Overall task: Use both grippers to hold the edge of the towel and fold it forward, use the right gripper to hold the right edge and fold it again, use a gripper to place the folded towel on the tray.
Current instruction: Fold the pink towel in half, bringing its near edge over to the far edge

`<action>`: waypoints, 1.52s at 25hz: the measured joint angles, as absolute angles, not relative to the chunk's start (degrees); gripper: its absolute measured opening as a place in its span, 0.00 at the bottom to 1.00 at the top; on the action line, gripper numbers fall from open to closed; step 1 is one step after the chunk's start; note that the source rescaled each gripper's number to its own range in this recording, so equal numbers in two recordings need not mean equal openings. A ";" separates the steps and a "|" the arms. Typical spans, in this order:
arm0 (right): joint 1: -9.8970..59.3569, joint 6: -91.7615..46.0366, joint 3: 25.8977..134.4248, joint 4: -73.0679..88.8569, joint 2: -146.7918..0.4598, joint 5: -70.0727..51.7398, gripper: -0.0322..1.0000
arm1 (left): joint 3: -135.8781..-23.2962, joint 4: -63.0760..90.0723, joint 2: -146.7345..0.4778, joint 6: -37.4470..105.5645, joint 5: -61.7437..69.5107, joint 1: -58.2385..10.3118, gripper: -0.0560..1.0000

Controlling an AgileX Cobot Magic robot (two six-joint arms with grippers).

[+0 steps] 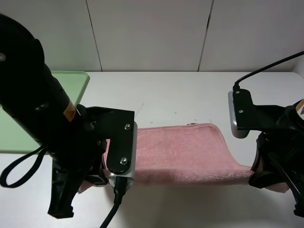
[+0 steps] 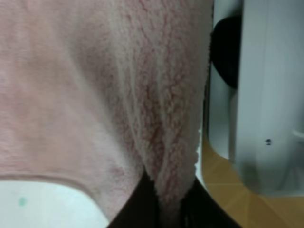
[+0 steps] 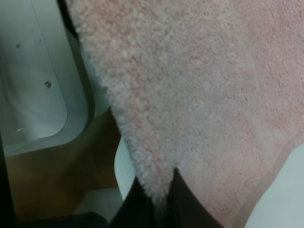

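I have the dusty-pink towel (image 1: 185,152) pinched at both ends, my left gripper (image 2: 164,206) and right gripper (image 3: 159,202) each clamped on bunched terry. It is nearly straight between them. The light-green tray (image 1: 19,133) lies flat, far left.

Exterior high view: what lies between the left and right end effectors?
Only the pink towel, stretched between the left end effector and the right end effector, each shut on its edge. The exterior high view shows the span.
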State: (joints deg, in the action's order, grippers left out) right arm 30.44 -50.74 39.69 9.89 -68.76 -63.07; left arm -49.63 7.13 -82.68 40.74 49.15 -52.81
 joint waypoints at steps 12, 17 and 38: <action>30.44 -50.74 47.11 3.23 -73.90 -59.93 0.03 | -49.63 0.37 -82.68 40.91 38.09 -46.81 0.05; 30.44 -50.74 51.76 1.30 -81.36 -58.24 0.03 | -49.63 0.00 -82.74 42.04 35.39 -42.35 0.05; 30.44 -52.04 56.57 -4.08 -93.26 -50.98 0.03 | -49.63 -1.40 -96.93 42.49 18.50 -36.83 0.05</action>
State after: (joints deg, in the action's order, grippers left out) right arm 30.44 -52.04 56.57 -4.08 -93.26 -50.98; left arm -49.63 -1.40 -96.93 42.49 18.50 -36.83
